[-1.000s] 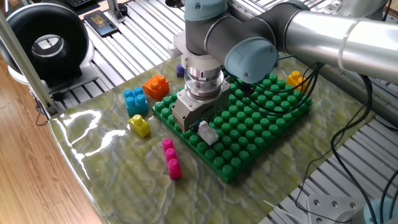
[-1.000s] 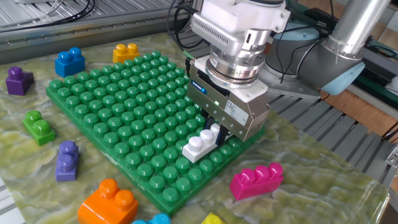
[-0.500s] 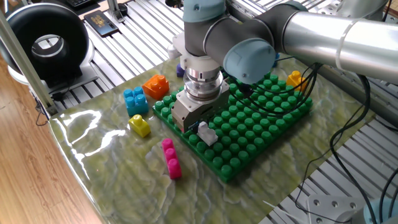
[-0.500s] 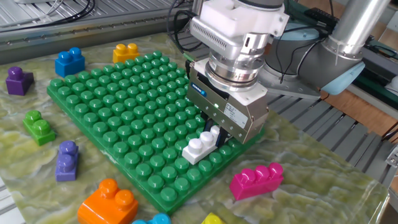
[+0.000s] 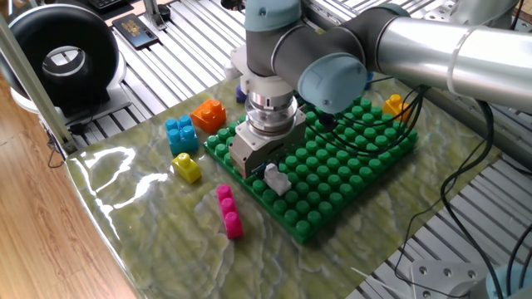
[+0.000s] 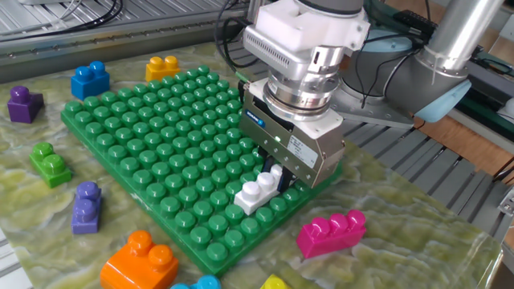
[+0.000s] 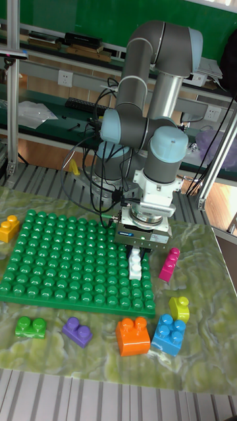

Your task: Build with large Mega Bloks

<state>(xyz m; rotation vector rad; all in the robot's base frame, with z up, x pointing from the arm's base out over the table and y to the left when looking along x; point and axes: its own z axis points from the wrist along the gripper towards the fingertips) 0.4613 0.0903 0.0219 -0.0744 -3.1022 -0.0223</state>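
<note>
1. One fixed view: the gripper points down over the near corner of the green baseplate, with the white brick at its tip, sitting on the plate's studs. The gripper body hides the fingers here, so I cannot tell from this side whether they pinch the brick. Off the plate on the mat lie a pink brick, a yellow brick, a blue brick and an orange brick — all well apart from the gripper. A second yellow brick sits by the plate's far edge, and a purple brick shows just behind the arm.

2. The other fixed view: the white brick lies along the right edge of the baseplate, its far end tucked up between the gripper fingers, which stand close on either side of it — clamped on the brick, as far as shows. The pink brick lies just beside the plate on the mat. Around the plate: an orange brick, a light purple brick, a green brick, a dark purple brick, a blue brick and a yellow brick.

3. Tall fixed view: the gripper hangs upright over the plate's right end, the white brick running out below it across the studs of the baseplate. The pink brick lies near, to the right.
</note>
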